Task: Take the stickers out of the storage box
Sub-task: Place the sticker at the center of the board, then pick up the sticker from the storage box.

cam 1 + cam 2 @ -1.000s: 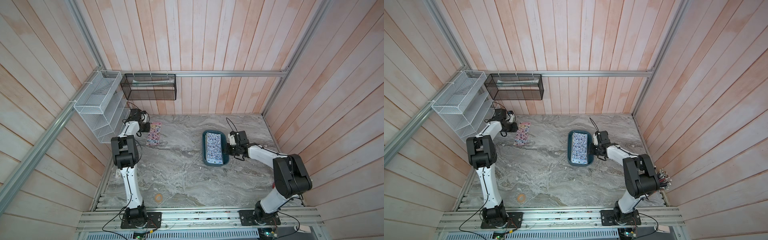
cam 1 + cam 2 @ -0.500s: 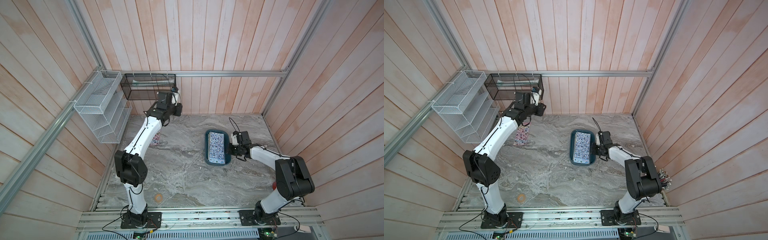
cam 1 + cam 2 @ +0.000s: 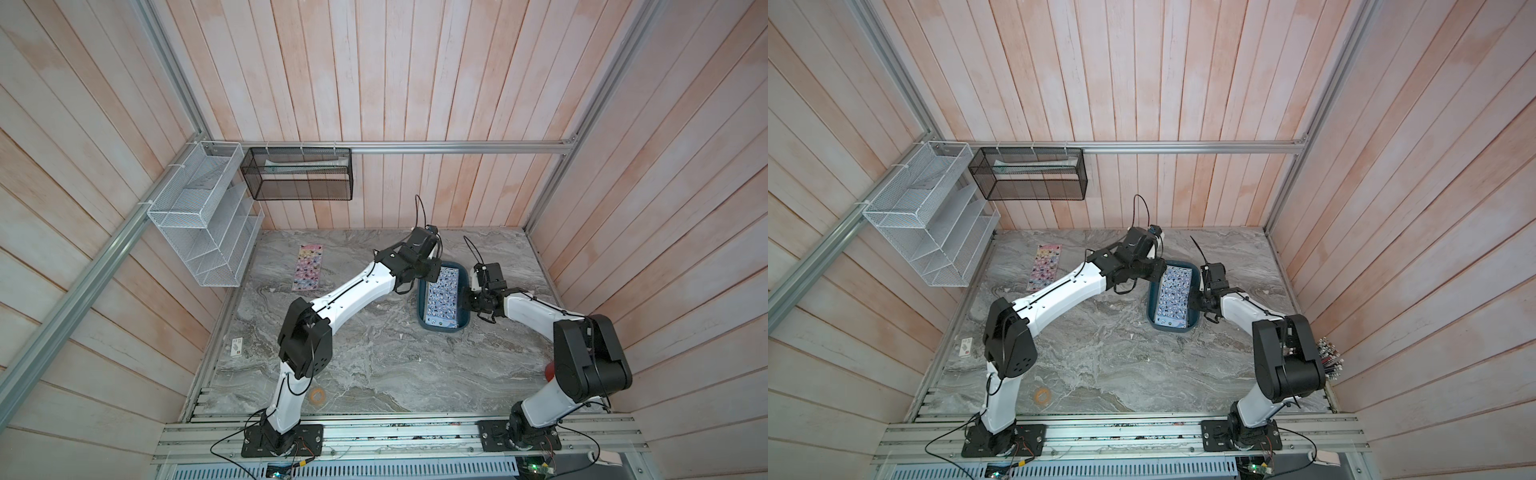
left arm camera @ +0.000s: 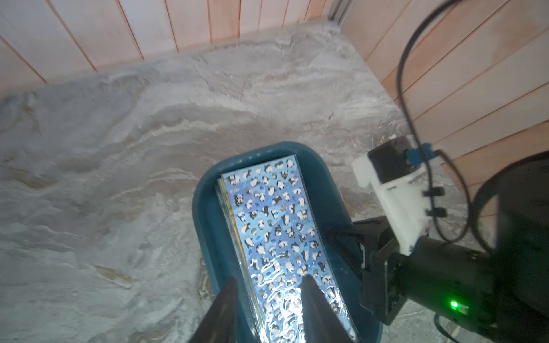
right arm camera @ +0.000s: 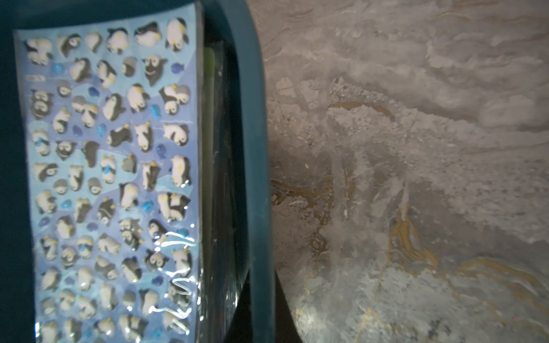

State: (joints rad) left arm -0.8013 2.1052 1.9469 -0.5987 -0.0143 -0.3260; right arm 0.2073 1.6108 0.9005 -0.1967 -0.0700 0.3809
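A: Starting nearest the left gripper [image 4: 269, 282], how do we judge the stickers [image 4: 273, 225]?

B: We judge them light, limp and slippery. They are glossy sheets stacked in the storage box [image 4: 205, 208], with a penguin-printed blue sheet [image 5: 110, 166] on top. We would pinch a short end or a free long edge, where a fingertip can get under a single sheet.

A: And the jaws?

B: We see them partly apart above the stack's near end, one finger over the sheets' edge and one over the blue sheet. They do not touch the sheets. Beyond, the right gripper [image 3: 469, 300] is closed, apparently pinching the box's side wall. Farthest, a pink sheet [image 3: 307, 267] lies on the table [image 3: 374, 353], well apart.
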